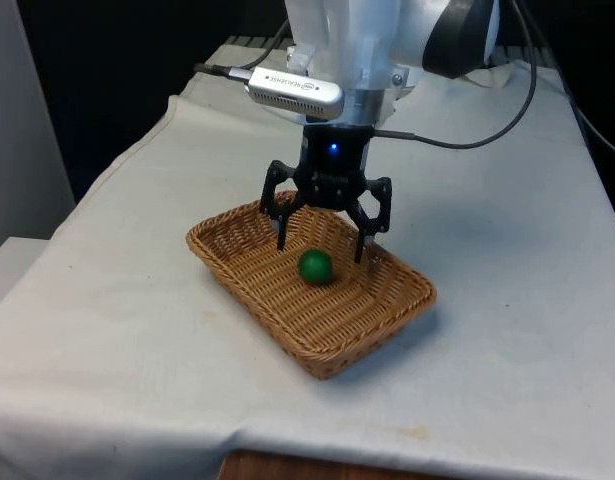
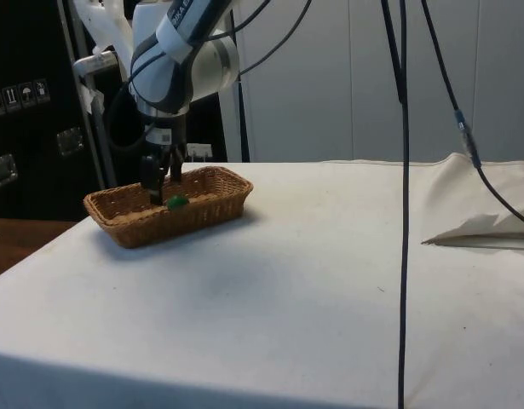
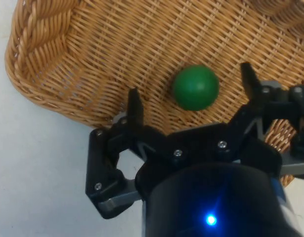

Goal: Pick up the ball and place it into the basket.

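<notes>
Green ball [image 1: 315, 267] sits free on the wicker basket [image 1: 249, 290] floor, near its centre, with the end effector [image 1: 321, 242] spread wide and empty above at twelve o'clock, so lift straight up, clear of the rim.

A green ball [image 1: 315, 267] lies on the floor of the shallow wicker basket [image 1: 287, 310] on the white cloth [image 1: 507, 300], directly below the black gripper [image 1: 321, 244], whose spread fingers hang clear of it.
</notes>
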Tool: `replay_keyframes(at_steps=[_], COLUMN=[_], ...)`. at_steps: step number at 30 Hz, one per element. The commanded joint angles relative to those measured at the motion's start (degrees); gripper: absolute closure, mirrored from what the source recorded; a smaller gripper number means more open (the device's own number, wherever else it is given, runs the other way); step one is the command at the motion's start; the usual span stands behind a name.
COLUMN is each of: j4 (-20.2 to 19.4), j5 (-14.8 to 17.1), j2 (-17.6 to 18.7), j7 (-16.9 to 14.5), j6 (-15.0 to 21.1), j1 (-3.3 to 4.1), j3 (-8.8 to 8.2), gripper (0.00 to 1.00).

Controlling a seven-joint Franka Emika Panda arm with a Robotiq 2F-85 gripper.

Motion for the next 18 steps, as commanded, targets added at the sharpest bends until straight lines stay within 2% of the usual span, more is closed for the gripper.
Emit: replay_keyframes(at_steps=[1,7,8,9,10,11,14,15,16,18], j4=[0.0,0.0,-0.4,-0.6,-0.6,-1.0,-1.9,-0.9,-2.2,-3.4], j5=[0.0,0.0,-0.3,-0.5,-0.5,-0.8,-1.8,-1.1,-2.2,-3.6], j2=[0.0,0.0,-0.9,-1.3,-1.3,-2.2,-3.8,-2.8,-4.4,-6.2], j7=[-0.1,-0.1,0.5,0.8,0.8,1.3,2.3,1.6,2.7,4.0], j6=[0.1,0.1,-0.5,-0.6,-0.6,-1.0,-1.6,-1.3,-1.7,-2.0], j1=[0.0,0.0,0.8,1.15,1.15,1.78,2.46,1.43,2.69,3.32], j3=[0.0,0.0,-0.46,-0.63,-0.63,-0.8,-0.86,0.0,-0.8,-0.63], gripper=[0.0,0.0,0.0,0.0,0.0,0.0,0.0,0.0,0.0,0.0])
